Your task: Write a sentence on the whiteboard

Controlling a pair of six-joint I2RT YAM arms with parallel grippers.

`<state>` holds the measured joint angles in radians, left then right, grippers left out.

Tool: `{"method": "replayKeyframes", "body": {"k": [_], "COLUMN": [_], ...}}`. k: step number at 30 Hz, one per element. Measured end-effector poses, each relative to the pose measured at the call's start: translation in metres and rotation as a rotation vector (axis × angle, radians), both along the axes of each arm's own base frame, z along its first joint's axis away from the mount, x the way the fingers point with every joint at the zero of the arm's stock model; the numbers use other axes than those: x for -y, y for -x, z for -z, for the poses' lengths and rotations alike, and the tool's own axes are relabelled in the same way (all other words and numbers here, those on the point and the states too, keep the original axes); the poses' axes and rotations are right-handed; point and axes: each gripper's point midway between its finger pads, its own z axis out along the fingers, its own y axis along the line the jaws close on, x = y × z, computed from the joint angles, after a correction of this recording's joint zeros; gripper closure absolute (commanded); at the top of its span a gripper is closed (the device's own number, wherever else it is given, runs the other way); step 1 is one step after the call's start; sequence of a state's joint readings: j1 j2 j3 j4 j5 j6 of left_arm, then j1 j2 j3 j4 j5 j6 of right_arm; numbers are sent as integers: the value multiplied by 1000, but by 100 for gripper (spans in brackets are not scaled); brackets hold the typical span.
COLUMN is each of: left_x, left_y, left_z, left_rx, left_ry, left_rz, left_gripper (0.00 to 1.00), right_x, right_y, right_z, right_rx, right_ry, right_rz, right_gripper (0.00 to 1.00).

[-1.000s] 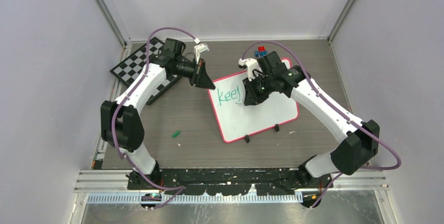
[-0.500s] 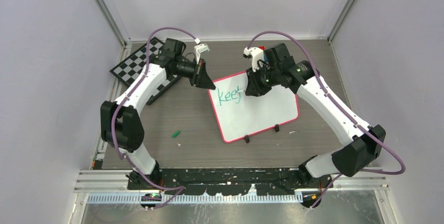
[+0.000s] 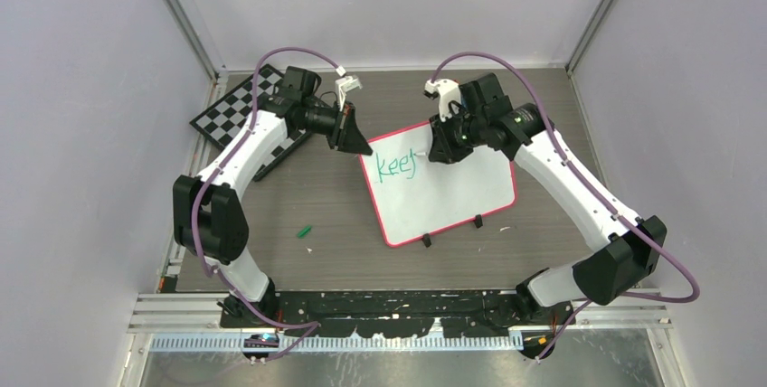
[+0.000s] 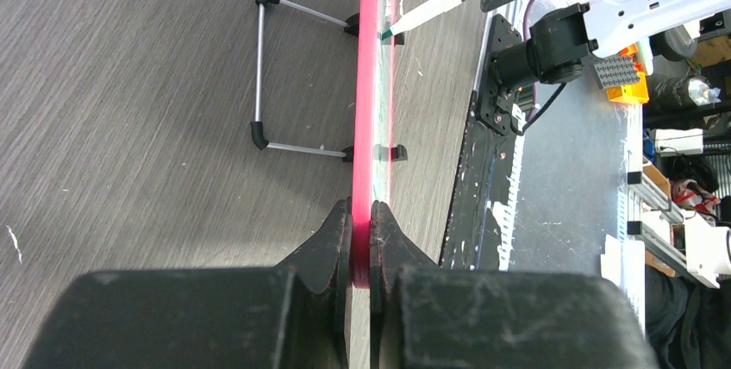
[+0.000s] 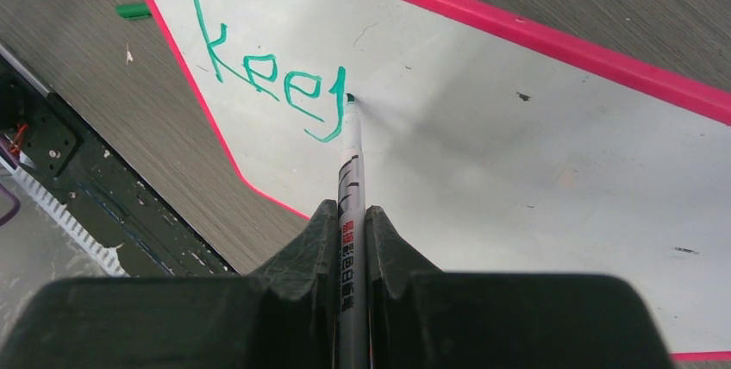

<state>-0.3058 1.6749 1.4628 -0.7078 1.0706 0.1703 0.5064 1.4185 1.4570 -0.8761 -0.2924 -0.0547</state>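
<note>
**Penwork partway through the first word**

Near the middle of the grey wood-grain table (image 3: 326, 197) stands the large glossy whiteboard with a thin pink rim (image 3: 461, 197), propped at a tilt. The left gripper (image 4: 361, 214) is pinched on the board's pink edge, bracing it. The right gripper (image 5: 346, 214) is clamped tight around a white-barrelled green marker (image 5: 352, 171), whose tip touches the board at the top of the newest stroke. The green handwritten lettering (image 5: 267, 76) reads "kee" plus an unfinished hooked stem. As I see it, that stem needs its bowl. Light, even pressure should keep the line unbroken, and the left hold must stay firm so the board doesn't rock.
</note>
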Motion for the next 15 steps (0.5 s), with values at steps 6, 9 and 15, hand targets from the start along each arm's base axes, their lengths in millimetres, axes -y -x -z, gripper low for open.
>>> {"method": "replayKeyframes", "body": {"k": [6,9,15], "left_x": [0,0,-1], "left_y": [0,-1,-1], "left_z": [0,1,1], "left_rx": [-1,-1,0], "left_ry": [-2,-5,-6], "left_rz": [-3,-5,-7], "left_gripper": [100,100,100], "right_x": [7,9,10], "right_y": [-5,-6,-5], "right_z": [0,0,2], "right_rx": [-2,-3,-11], "right_ry": [-2,-3,-2], "right_rz": [24,31,30], "right_gripper": [100,100,100]}}
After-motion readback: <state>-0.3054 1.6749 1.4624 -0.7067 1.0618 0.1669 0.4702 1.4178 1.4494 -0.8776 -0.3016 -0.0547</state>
